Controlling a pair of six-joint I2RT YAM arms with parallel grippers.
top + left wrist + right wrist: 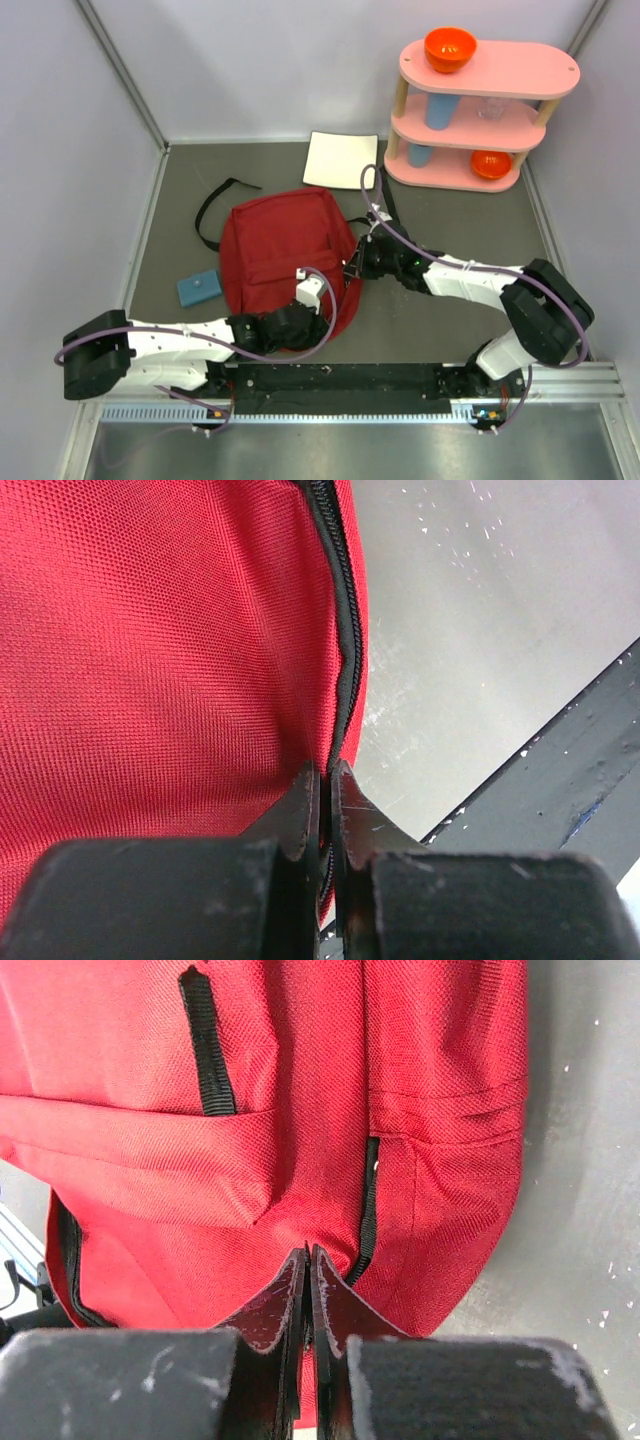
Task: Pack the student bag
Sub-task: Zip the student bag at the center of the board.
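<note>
A: Where does the student bag (280,245) lie?

B: Flat in the middle of the tabletop (420,325), a little nearer its left edge than its right. A black strap (213,205) loops out toward the far left corner.

A: And the claws?

B: The left claw (325,775) sits at the bag's near edge, pinched tight on the black zip (346,630) — the zip runs straight in between the fingers. The right claw (308,1258) is at the bag's right edge, fingers pressed together with the tips against the red cloth. I cannot tell whether a fold is caught between them.

A: What else is around?

B: A small blue case (198,288) lies just beside the bag's left side. A white sheet (340,160) lies at the far edge, near the bag's far right corner. A pink shelf (480,110) with three tiers stands in the far right corner, well apart from the bag — an orange bowl (449,48) on top, a second bowl (490,163) on the bottom tier, blue cups (438,110) on the lower tiers.

A: Anything in the way?

B: From above, the left arm covers the bag's near edge, and the right wrist hides part of its right edge.

A: Hard to make out?

B: Something clear on the middle tier is too faint to name. The wrist views cut the bag off, showing only cloth, zips and bare tabletop.
</note>
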